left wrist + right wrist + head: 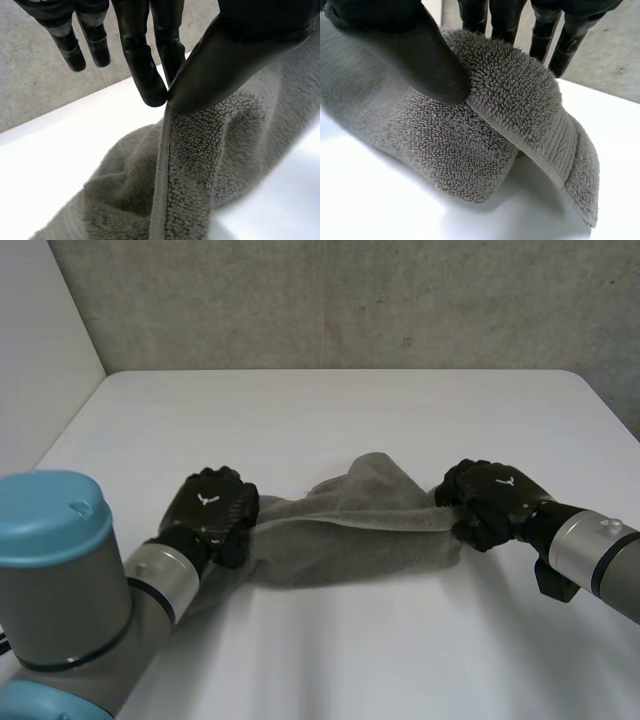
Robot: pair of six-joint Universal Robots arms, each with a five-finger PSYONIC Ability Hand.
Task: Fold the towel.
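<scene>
- the grey towel (350,525) is found on the near half of the white table (330,410), bunched and sagging between the two hands, with a rumpled hump at its middle.
- the left hand (210,510) is seen pinching the towel's hemmed edge between the thumb and a fingertip, with the other fingers held straight and off the cloth.
- the right hand (490,502) is clamped on the opposite end, where a thick folded-over lip of terry is pressed between thumb and fingers.
- the left pinch is judged the weak point: only a thin strip of hem is caught, so it could be pulled free if the towel is tensioned sharply or lifted unevenly.
- a crooked fold could result if the bunched middle is not spread first, since no edges are lined up.
- the long axis is laid side to side across the table, with one end pointing to each hand.
</scene>
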